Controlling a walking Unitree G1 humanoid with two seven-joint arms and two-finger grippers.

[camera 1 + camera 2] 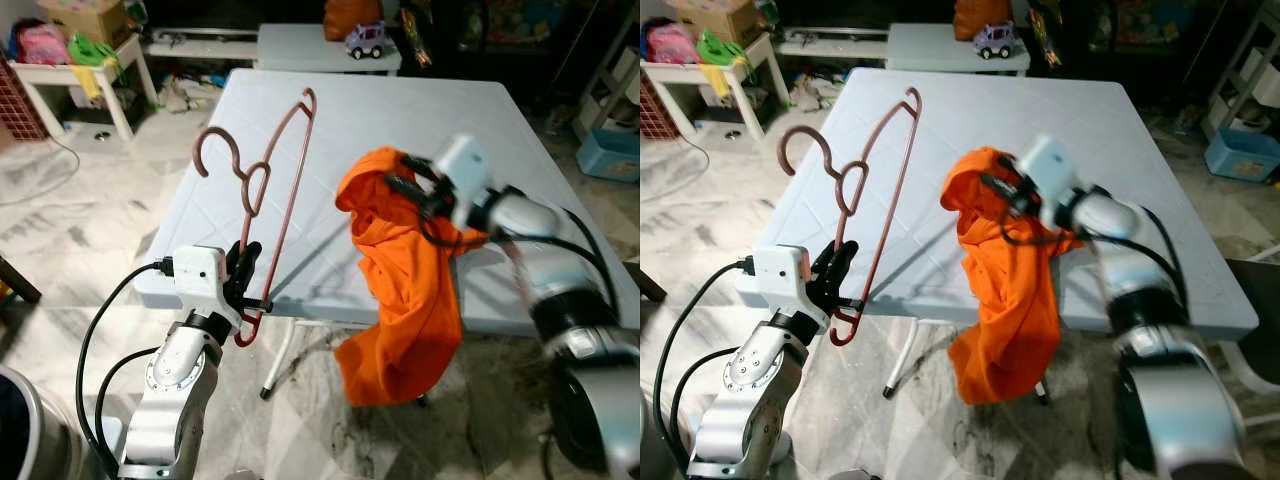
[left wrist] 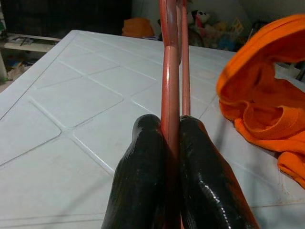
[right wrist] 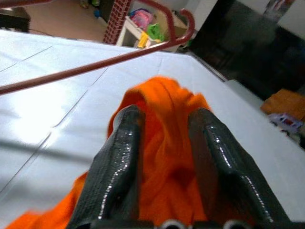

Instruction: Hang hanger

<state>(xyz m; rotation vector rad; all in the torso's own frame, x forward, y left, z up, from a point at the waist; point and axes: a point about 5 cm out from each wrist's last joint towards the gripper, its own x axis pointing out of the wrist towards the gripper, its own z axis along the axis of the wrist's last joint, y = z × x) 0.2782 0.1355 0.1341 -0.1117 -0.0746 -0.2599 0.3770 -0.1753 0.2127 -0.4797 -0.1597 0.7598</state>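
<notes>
A dark red hanger (image 1: 268,190) stands tilted over the near left part of the pale table (image 1: 400,130), hook up and to the left. My left gripper (image 1: 246,272) is shut on the hanger's lower end; the left wrist view has its bar (image 2: 170,71) pinched between both fingers (image 2: 143,167). An orange garment (image 1: 400,290) hangs over the table's front edge, held up by my right gripper (image 1: 405,190), which is shut on a bunch of the cloth (image 3: 167,143) near its top. The hanger (image 3: 95,62) passes just beyond the cloth in the right wrist view.
Behind the big table stands a smaller table (image 1: 320,45) with a toy car (image 1: 366,40). A white bench (image 1: 70,75) with bags and boxes is at the far left, a blue bin (image 1: 608,152) at the far right. Marble floor lies all around.
</notes>
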